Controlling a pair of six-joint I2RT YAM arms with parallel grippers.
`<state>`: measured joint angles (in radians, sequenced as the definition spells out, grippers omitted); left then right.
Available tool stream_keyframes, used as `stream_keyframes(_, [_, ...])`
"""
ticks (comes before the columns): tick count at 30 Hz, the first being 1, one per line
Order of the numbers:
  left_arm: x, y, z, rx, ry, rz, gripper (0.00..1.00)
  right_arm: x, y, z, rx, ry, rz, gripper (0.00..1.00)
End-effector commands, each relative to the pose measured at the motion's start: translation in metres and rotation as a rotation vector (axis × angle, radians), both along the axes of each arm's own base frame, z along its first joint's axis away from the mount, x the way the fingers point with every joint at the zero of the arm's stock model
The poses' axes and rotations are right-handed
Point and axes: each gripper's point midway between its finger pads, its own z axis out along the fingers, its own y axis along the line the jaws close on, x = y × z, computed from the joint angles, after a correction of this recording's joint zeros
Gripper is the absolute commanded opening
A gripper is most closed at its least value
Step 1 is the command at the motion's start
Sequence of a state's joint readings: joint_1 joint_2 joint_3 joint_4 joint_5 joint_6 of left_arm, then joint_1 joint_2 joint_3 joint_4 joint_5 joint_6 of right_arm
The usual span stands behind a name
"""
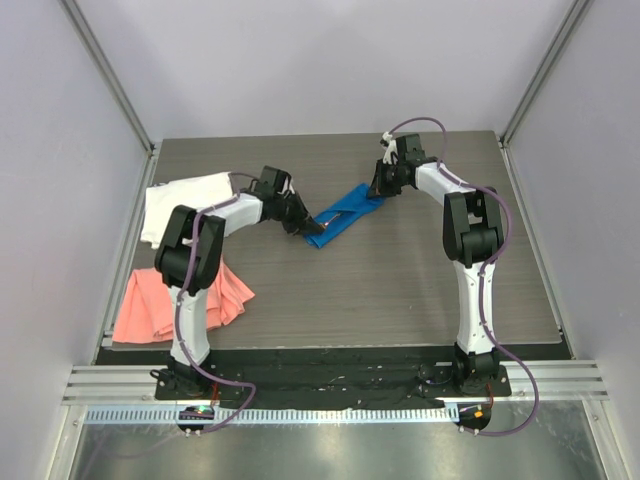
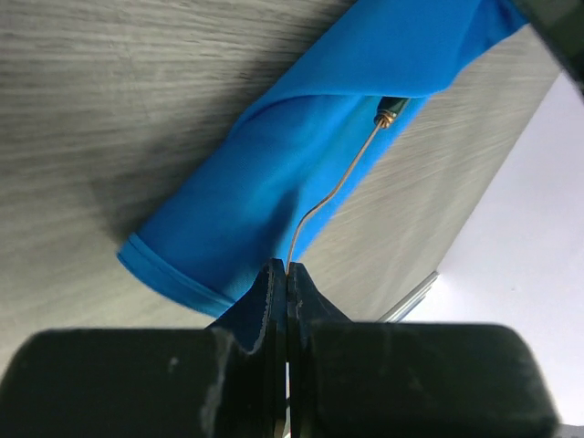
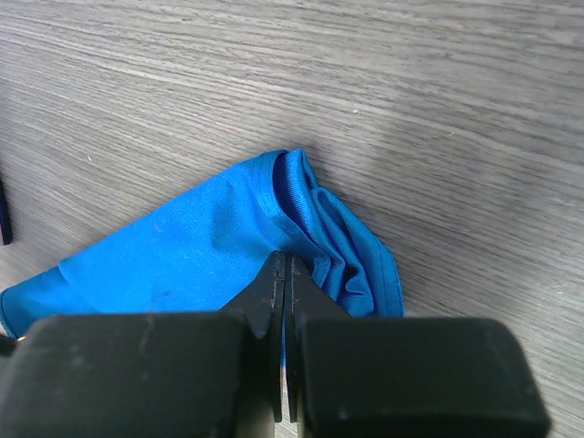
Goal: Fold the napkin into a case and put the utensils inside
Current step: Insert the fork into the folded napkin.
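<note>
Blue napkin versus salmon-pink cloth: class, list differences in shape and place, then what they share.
The blue napkin is folded into a narrow strip; the salmon-pink cloth lies broad and rumpled. The blue napkin lies central on the table; the salmon-pink cloth at its near left corner. Both are plain soft cloths.

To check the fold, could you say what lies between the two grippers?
The folded blue napkin, from left gripper to right gripper, shown in the top view.
</note>
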<state>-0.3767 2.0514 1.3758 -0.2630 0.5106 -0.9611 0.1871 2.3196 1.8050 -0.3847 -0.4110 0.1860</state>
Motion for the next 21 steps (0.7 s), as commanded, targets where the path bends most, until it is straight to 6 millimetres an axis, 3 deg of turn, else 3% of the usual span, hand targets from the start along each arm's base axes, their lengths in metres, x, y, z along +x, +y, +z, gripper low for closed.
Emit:
stream_keyframes(1, [0.001, -0.002, 0.005, -0.003, -0.025, -0.098, 0.0, 0.005, -0.003, -0.002, -0.02, -0.008, 0.008, 0.01])
stream_keyframes(21, [0.039, -0.002, -0.001, 0.031, -0.047, -0.103, 0.0, 0.005, -0.003, 0.0, -0.022, -0.01, 0.011, 0.01])
